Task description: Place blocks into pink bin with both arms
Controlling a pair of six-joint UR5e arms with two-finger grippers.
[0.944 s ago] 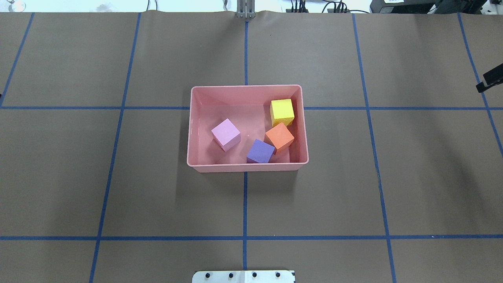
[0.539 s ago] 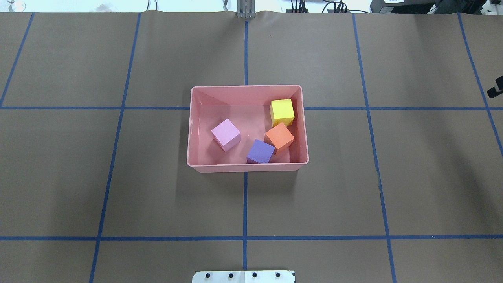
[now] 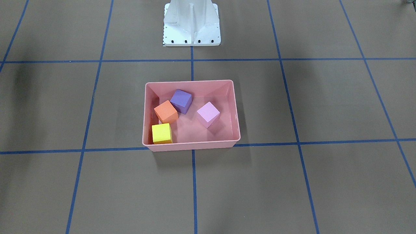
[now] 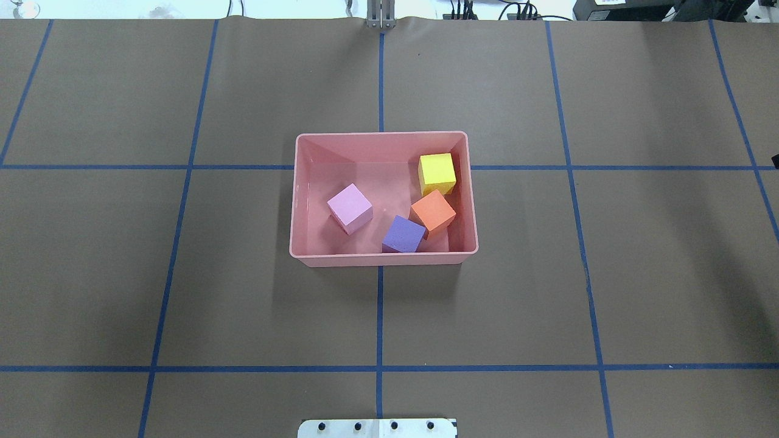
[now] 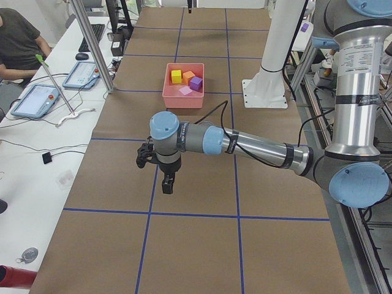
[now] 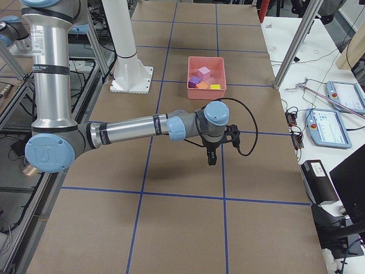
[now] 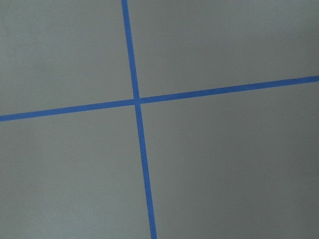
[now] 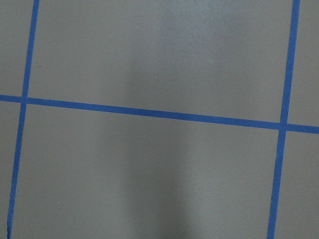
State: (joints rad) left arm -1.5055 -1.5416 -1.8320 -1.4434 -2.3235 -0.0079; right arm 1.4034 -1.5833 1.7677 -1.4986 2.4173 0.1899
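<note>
The pink bin (image 4: 383, 260) stands at the table's middle and also shows in the front view (image 3: 191, 147). All four blocks lie inside it: the yellow block (image 4: 437, 172), the orange block (image 4: 433, 212), the dark purple block (image 4: 403, 234) and the light pink block (image 4: 350, 207). The left gripper (image 5: 166, 185) hangs over bare table far to the bin's left. The right gripper (image 6: 211, 158) hangs over bare table far to the bin's right. Each shows only in a side view, so I cannot tell whether it is open or shut. Both wrist views show only brown paper and blue tape.
The white pedestal base (image 3: 191, 22) stands behind the bin on the robot's side. Side benches hold tablets (image 6: 345, 96) and cables. A seated person (image 5: 18, 43) is beside the left bench. Aluminium posts (image 5: 92, 43) stand at the table's far edge.
The right gripper's black tip at the overhead view's right edge has slid outward, almost out of frame. The bin and blocks have not moved.
</note>
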